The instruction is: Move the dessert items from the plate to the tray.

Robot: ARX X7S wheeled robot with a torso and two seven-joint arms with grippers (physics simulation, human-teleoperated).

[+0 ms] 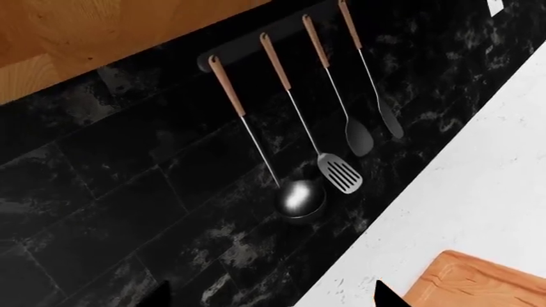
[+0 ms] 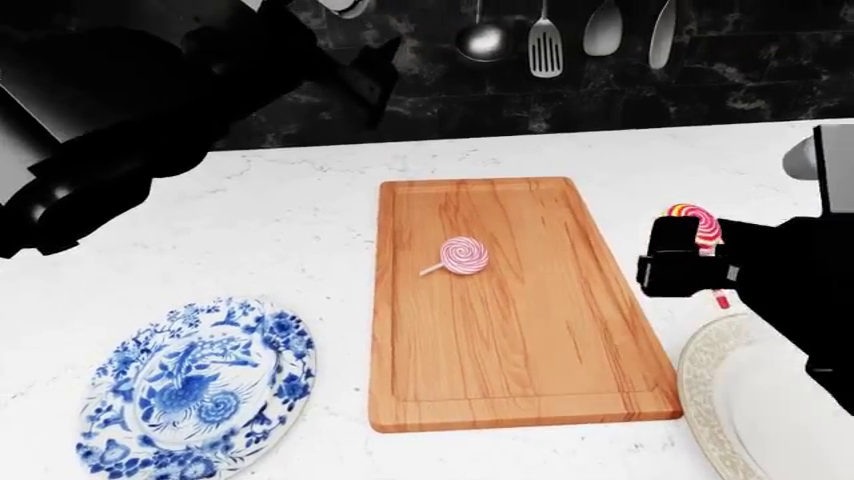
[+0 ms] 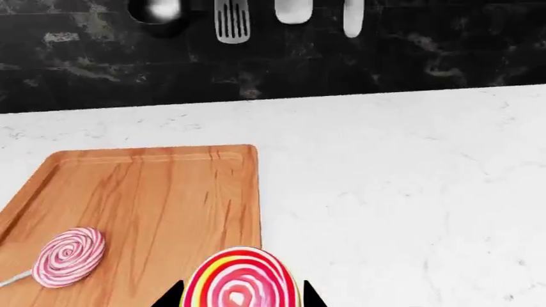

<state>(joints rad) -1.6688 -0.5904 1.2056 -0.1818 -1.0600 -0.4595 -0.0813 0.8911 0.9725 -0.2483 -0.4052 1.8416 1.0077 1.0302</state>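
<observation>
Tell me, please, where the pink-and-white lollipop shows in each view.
Head view: the pink-and-white lollipop lies mid-tray.
Right wrist view: at the lower left, on the tray.
Left wrist view: not in it; only a tray corner shows.
Shared landmark: the slotted spatula on the wall.

This is a kitchen, rendered in a simulator. A white marble-look counter (image 2: 320, 215) runs along a wall of dark, veined tiles (image 1: 128, 192). At the counter's back edge, a rail (image 1: 256, 48) on that wall carries hanging utensils with wooden handles: a ladle (image 1: 298, 198), a slotted turner (image 1: 339, 173) and spatulas. A blue-patterned plate (image 2: 200, 390) and a wooden tray (image 2: 514, 350) lie on the counter.
</observation>
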